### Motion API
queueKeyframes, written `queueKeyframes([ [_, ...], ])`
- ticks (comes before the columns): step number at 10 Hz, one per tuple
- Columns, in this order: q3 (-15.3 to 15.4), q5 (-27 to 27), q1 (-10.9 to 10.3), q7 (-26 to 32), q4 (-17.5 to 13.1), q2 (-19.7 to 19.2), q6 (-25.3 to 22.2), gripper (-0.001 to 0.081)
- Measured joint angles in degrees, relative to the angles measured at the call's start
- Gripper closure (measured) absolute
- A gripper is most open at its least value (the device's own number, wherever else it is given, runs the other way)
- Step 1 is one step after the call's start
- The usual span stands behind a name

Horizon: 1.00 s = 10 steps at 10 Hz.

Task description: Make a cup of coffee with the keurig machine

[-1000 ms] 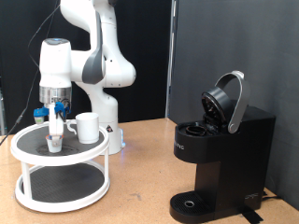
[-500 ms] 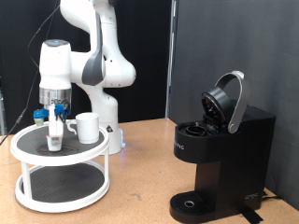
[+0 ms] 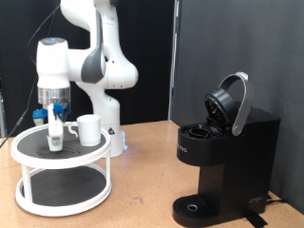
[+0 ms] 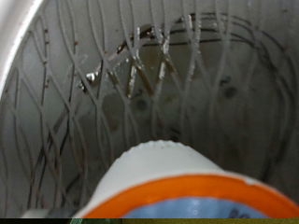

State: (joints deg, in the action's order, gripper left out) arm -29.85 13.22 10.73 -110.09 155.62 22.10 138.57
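Note:
The gripper (image 3: pixel 55 126) hangs over the top shelf of a white two-tier wire rack (image 3: pixel 28 152) at the exterior view's left. It is shut on a small white pod (image 3: pixel 55 137), held just above the mesh. In the wrist view the pod (image 4: pixel 173 182) fills the near edge, white with an orange rim, over the mesh shelf (image 4: pixel 112 84). The white cup (image 3: pixel 88 129) stands on the same shelf, just to the exterior view's right of the gripper. The black keurig machine (image 3: pixel 223 161) stands at the exterior view's right with its lid (image 3: pixel 232 103) raised.
A small blue-topped object (image 3: pixel 39 117) is mounted on the robot's wrist, beside the gripper. The robot's white base (image 3: pixel 112 133) stands right behind the rack. Wooden table (image 3: pixel 142 180) lies between the rack and the machine.
The gripper has risen slightly with the pod. The cup and the machine have not moved.

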Motion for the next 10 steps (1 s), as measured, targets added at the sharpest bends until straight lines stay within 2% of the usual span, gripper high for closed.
queueKeyframes([
  [3,-0.4,-1.4,0.1,3.1,-2.8,4.6,-8.3,0.0484],
  [5,-0.4,-1.5,0.1,3.0,-2.6,4.6,-8.1,0.0484],
  [6,-0.4,-3.6,-0.3,3.1,-2.7,4.6,-8.2,0.0484],
  [7,-0.6,-8.1,-1.6,4.0,-3.2,4.6,-8.4,0.0484],
  [9,-1.7,-19.1,-6.5,6.6,-5.7,4.7,-10.8,0.0484],
  [10,-1.9,-22.8,-8.7,7.3,-7.0,4.7,-12.2,0.0484],
])
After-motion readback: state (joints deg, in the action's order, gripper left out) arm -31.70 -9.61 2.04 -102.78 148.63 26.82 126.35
